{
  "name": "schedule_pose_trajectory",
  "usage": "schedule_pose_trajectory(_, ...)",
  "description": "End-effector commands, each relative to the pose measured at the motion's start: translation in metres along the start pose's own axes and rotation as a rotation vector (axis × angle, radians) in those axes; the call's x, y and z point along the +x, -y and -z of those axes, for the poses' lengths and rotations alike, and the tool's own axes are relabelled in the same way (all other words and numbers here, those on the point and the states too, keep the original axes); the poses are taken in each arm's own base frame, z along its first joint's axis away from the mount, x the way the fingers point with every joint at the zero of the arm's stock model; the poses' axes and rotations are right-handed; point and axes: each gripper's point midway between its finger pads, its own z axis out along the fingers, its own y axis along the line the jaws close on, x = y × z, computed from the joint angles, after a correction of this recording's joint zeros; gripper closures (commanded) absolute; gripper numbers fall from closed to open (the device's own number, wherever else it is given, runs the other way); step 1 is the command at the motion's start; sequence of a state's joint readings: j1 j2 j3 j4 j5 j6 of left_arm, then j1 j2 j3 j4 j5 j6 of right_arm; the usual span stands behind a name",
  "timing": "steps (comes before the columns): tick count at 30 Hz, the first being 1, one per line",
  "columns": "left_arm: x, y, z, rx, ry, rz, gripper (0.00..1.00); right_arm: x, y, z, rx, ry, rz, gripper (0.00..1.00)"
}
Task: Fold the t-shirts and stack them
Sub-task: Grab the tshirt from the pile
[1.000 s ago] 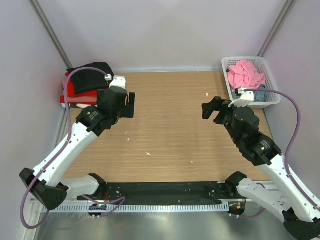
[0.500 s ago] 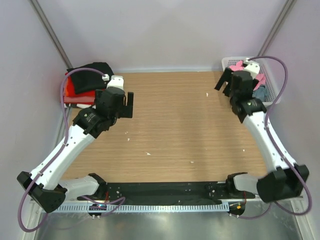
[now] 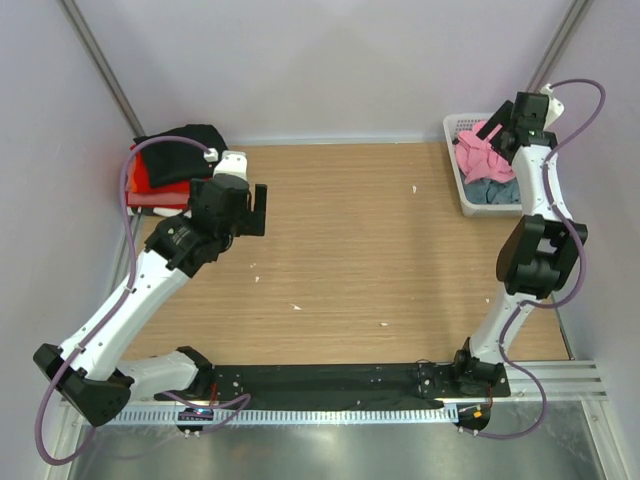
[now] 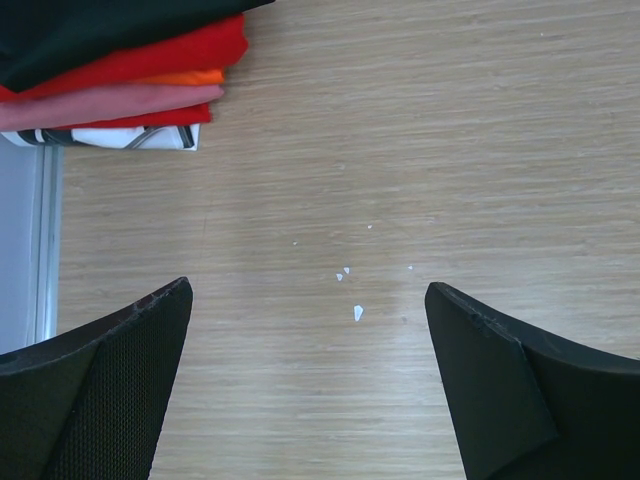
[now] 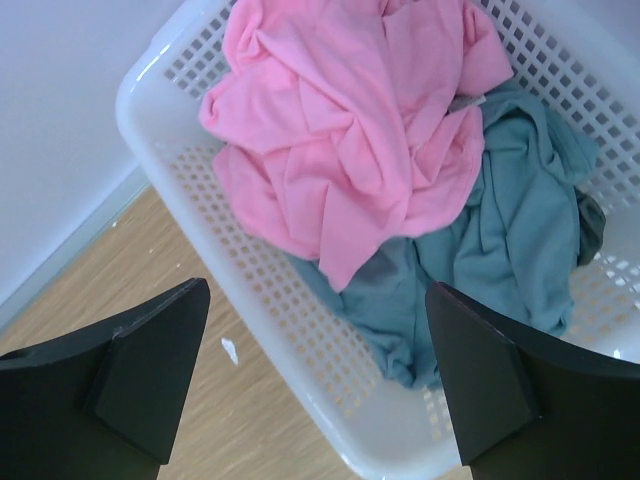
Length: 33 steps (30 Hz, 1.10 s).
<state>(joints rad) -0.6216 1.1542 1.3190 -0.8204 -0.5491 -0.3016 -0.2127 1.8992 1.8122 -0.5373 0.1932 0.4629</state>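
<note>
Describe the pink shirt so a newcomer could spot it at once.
Far right corner of the table: a white lattice basket. The pink shirt lies crumpled inside it, on top. Its neighbour, a grey-blue shirt partly beneath, is duller.

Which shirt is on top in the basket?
The pink shirt. It lies crumpled on top, while the grey-blue shirt sits underneath it in the white basket.
</note>
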Motion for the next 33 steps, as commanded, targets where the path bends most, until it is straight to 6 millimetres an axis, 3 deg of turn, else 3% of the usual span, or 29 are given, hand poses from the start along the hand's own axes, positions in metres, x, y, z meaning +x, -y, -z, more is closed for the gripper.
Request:
schedule_pose_trajectory(1,-0.008,0.0,0.001,0.001,0.032,0.001,0.0,-0.011,0.0,-0.014,0.009,-0.023,0.001,0.05)
schedule_pose_trajectory(5,-0.006,-0.001,-0.001,-0.008,0.026,-0.006,0.0,0.0,0.011,-0.053,0.051,-0.063,0.002,0.06)
schedule_pose_trajectory(7,-0.006,-0.001,-0.002,-0.012,0.023,-0.008,0.0,-0.002,0.012,-0.061,0.063,-0.066,0.005,0.07)
schedule_pose_trajectory(10,-0.005,0.0,-0.003,-0.011,0.017,-0.013,0.0,0.019,0.017,-0.091,0.085,-0.117,0.022,0.09)
schedule_pose_trajectory(11,-0.005,0.0,-0.004,-0.012,0.017,-0.014,0.0,0.015,0.014,-0.089,0.077,-0.108,0.021,0.09)
schedule_pose_trajectory(12,-0.004,0.0,-0.004,-0.012,0.016,-0.015,0.0,0.024,0.017,-0.099,0.088,-0.13,0.025,0.1)
schedule_pose_trajectory(15,-0.003,0.001,-0.006,-0.014,0.009,-0.019,0.0,0.028,0.018,-0.107,0.091,-0.137,0.034,0.14)
schedule_pose_trajectory(19,-0.003,0.0,-0.006,-0.014,0.004,-0.021,0.0,0.031,0.023,-0.114,0.097,-0.141,0.039,0.3)
schedule_pose_trajectory(20,-0.003,0.0,-0.007,-0.014,0.005,-0.019,0.0,0.032,0.024,-0.115,0.093,-0.145,0.038,0.34)
schedule_pose_trajectory(23,-0.003,-0.001,-0.007,-0.011,0.002,-0.014,0.0,0.031,0.027,-0.116,0.089,-0.149,0.031,0.61)
schedule_pose_trajectory(24,-0.002,0.0,-0.008,-0.01,-0.002,-0.015,0.0,0.029,0.025,-0.115,0.082,-0.145,0.03,0.74)
schedule_pose_trajectory(25,-0.002,-0.001,-0.008,-0.011,-0.003,-0.011,0.01,0.028,0.024,-0.114,0.078,-0.144,0.028,0.79)
schedule_pose_trajectory(30,-0.002,-0.002,-0.009,-0.014,-0.004,-0.012,0.0,0.004,0.01,-0.089,0.031,-0.104,0.016,0.99)
schedule_pose_trajectory(32,-0.002,-0.002,-0.009,-0.016,-0.004,-0.013,0.0,-0.012,-0.004,-0.071,-0.002,-0.076,0.021,0.99)
schedule_pose_trajectory(33,-0.002,-0.002,-0.009,-0.016,-0.004,-0.013,0.0,-0.024,-0.018,-0.05,-0.03,-0.051,0.029,0.99)
